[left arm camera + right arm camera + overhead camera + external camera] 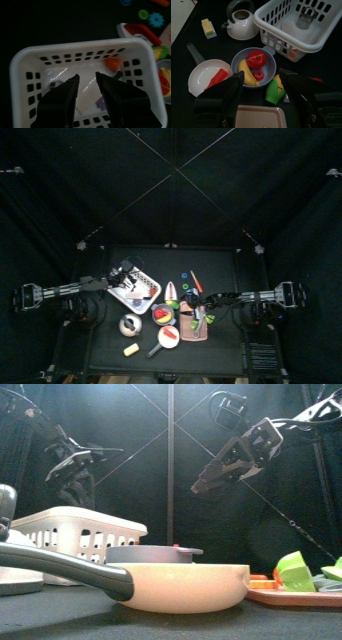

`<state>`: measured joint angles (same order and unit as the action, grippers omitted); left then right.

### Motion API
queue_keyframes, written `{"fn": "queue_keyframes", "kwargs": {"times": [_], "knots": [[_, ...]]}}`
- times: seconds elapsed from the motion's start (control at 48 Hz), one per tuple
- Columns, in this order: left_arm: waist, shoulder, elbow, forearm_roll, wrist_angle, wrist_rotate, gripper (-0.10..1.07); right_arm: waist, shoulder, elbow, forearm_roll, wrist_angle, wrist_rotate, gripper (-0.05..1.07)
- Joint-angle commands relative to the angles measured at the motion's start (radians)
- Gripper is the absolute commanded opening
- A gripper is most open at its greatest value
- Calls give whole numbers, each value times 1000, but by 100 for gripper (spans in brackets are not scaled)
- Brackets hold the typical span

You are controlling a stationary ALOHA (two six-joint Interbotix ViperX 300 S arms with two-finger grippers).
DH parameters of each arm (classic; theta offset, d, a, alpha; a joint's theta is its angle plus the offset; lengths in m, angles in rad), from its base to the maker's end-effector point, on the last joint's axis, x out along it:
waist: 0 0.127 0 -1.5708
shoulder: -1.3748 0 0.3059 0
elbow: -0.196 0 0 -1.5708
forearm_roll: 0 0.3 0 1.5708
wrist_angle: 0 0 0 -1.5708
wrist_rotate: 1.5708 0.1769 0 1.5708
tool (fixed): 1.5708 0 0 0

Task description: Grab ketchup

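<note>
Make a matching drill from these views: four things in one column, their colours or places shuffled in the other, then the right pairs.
Things:
1. basket
2. butter
3. teapot
4. bowl

Descriptions:
A. yellow block lying alone beside the teapot
B. holds a banana and red fruit
C. white, with slotted walls, under the left gripper
D. white, with a dark lid

Pairs: 1-C, 2-A, 3-D, 4-B

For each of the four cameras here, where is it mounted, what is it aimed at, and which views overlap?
Top: overhead, straight down on the black table; both arms enter.
Front: table height, facing a cream long-handled pan; arms hang behind.
Left wrist: above the white slotted plastic basket; open left gripper shows.
Right wrist: above a grey bowl of toy fruit; open right gripper shows.
Shared: the basket appears in all four.
</note>
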<state>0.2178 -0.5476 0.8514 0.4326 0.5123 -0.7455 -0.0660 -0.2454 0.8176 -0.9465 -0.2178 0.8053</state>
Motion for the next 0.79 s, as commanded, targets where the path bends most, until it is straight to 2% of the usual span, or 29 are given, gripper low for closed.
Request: {"fn": "queue_keyframes", "kwargs": {"times": [0.0, 0.167, 0.458, 0.646, 0.771], "knots": [[-77, -14, 3, 49, -81, 3, 75, 35, 0, -41, 2, -2, 11, 91], [-161, -83, 58, 124, -218, -6, 75, 98, 48, -78, 81, 23, 18, 91], [-161, -98, 144, 138, -397, 2, 75, 153, 175, -175, 426, 193, 12, 91], [-175, -100, 227, 173, -515, 0, 75, 210, 261, -270, 512, 296, 18, 91], [-176, -114, 252, 173, -537, 5, 75, 275, 311, -348, 571, 439, 17, 90]]}}
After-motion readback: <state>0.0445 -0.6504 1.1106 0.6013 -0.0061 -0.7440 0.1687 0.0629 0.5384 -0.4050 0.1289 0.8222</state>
